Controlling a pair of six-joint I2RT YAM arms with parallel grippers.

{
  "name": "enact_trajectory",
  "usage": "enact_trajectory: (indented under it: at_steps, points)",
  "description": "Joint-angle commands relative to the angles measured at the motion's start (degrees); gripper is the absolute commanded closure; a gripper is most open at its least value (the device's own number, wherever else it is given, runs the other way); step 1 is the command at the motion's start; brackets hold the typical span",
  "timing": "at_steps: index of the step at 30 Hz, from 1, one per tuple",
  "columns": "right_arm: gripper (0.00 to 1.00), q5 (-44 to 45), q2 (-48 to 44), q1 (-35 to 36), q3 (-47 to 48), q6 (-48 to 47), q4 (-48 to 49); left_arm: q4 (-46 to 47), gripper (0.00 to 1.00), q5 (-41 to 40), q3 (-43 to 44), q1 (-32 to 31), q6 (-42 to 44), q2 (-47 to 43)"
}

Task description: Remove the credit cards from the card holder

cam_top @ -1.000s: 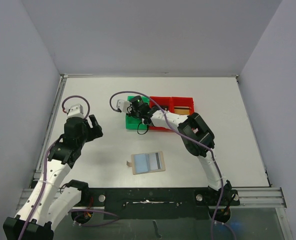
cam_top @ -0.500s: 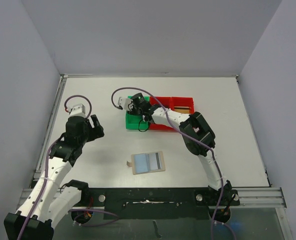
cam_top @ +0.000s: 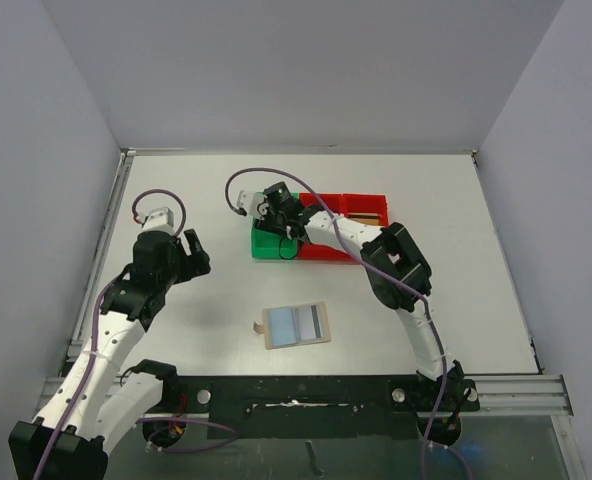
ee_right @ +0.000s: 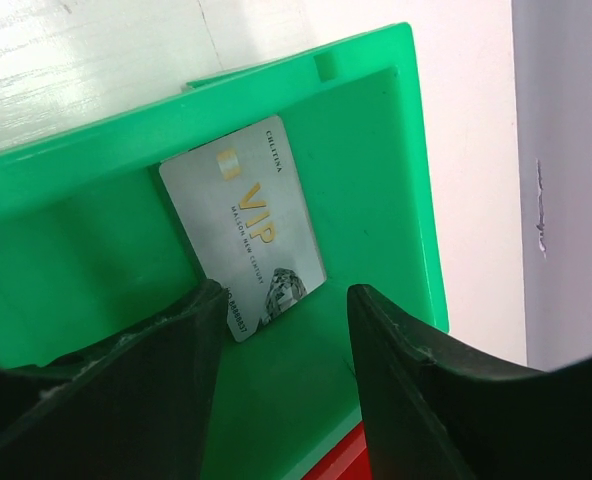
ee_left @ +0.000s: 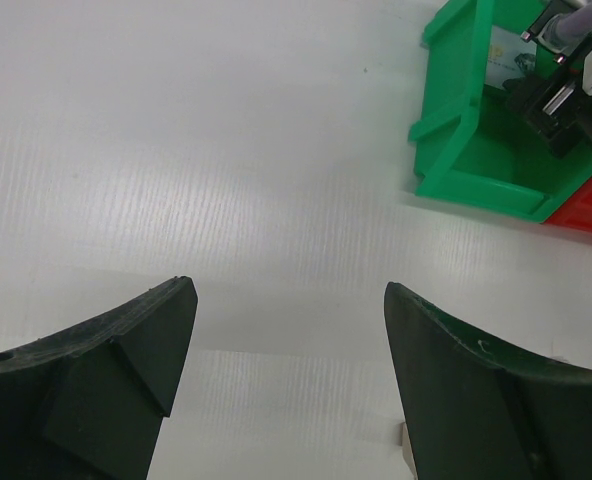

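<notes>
Glossy green plastic bin (ee_right: 306,85), smooth silver-grey card (ee_right: 244,232), matt white table (ee_left: 226,150)

Silver-grey card (ee_right: 244,235) with gold VIP lettering, and the bin (ee_right: 376,170) around it is bright green. The neighbouring bins (cam_top: 348,203) are red. The card holder (cam_top: 296,324) shows tan edging and light-blue pockets. The table (cam_top: 456,260) is white.

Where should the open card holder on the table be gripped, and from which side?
The card holder lies unfolded and flat, pockets up, so only an edge gives something thin to pinch. Probably take its left edge, where the small tab juts out, coming down from above with the open left gripper, which is on that side.
</notes>
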Motion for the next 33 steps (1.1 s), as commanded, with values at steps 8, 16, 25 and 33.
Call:
enact_trajectory:
  at_steps: [8,16,25,33]
  points:
    - [0.46,-4.38,-3.46,-1.08,5.03,9.24,2.46,3.77,0.25,1.96,0.13,0.40,1.51,0.44]
    - [0.36,-1.82,-25.09,-2.03,-15.57,24.52,20.65,4.65,0.22,3.42,-0.27,0.31,1.64,-0.94]
    - [0.07,8.11,-48.46,-3.54,-41.90,53.92,18.81,7.84,0.21,9.65,-1.65,0.33,2.54,-2.13]
    - [0.02,-6.18,-63.99,-5.63,-56.27,74.38,14.85,13.18,0.26,22.69,-3.55,0.18,-3.63,-1.47]
